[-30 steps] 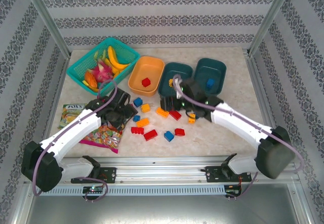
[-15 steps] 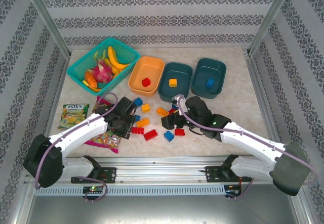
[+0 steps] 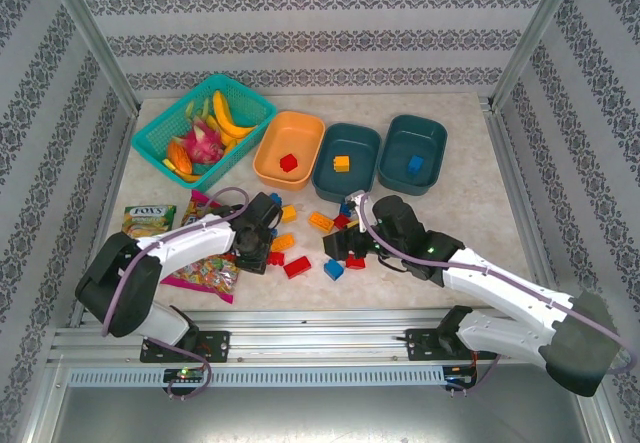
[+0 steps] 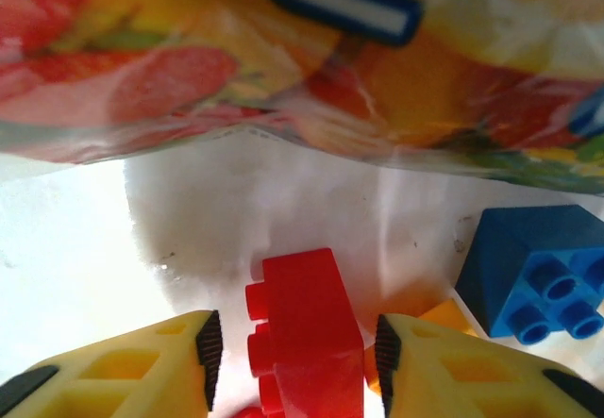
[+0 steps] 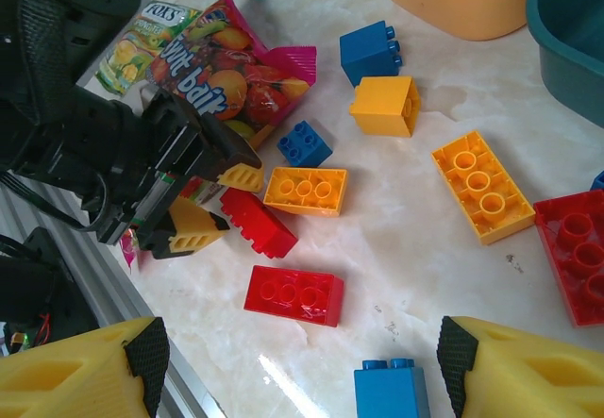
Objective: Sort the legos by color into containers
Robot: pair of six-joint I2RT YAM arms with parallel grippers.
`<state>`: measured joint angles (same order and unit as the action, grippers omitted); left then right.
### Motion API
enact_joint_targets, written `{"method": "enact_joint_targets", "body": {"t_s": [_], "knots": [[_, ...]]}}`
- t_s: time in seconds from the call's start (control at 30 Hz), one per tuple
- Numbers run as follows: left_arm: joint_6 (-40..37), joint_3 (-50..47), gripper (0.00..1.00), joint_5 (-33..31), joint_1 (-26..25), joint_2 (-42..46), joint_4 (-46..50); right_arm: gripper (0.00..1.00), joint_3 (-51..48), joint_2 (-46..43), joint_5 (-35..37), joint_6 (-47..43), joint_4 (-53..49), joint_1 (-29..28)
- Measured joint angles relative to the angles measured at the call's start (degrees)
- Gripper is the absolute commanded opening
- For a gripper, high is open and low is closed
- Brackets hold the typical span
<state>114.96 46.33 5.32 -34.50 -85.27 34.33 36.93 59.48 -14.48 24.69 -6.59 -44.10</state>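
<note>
Left fingers point(image 4: 123, 366) stand apart astride a red brick point(image 4: 307, 328) at the bottom centre of my left wrist view. One pad all but touches it and the other leaves a sliver of gap. The brick lies on the worktop point(image 4: 75, 248), just below the candy bag point(image 4: 311, 50), with a blue brick point(image 4: 538, 258) at lower right. I judge this the grasp step of one red pick. Next calls for pinching firmly, lifting straight, then carrying up-frame to the orange tub point(image 3: 300, 138), where a red piece point(image 3: 288, 162) already sits. Right fingers point(image 5: 528, 371) are spread wide, gripping nothing, above scattered bricks; a blue lego point(image 5: 391, 390) lies between them at the bottom edge.
</note>
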Motion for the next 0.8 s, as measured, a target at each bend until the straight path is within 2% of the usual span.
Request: {"method": "enact_joint_targets", "body": {"t_s": [0.1,0.27,0.37,0.57,0.8], "knots": [[0.00,0.24,0.41,0.04,-0.02,-1.33,-0.42,0.77,-0.17,0.00,0.00,0.17,-0.02,0.00],[0.02,0.63,0.21,0.11,-0.07,-2.21,-0.52,0.77,-0.68,0.00,0.00,0.48,-0.20,0.17],[-0.07,1.20,0.13,-0.13,-0.07,-2.10,-0.24,0.77,-0.68,0.02,0.02,0.59,-0.24,0.52],[-1.16,4.83,0.07,-2.97,-0.39,2.01,5.73,0.77,-0.57,0.24,0.02,0.63,-0.31,1.11],[-7.28,15.32,0.02,-9.20,0.04,8.61,12.87,0.77,4.57,1.14,0.11,1.55,-0.37,3.54]]}}
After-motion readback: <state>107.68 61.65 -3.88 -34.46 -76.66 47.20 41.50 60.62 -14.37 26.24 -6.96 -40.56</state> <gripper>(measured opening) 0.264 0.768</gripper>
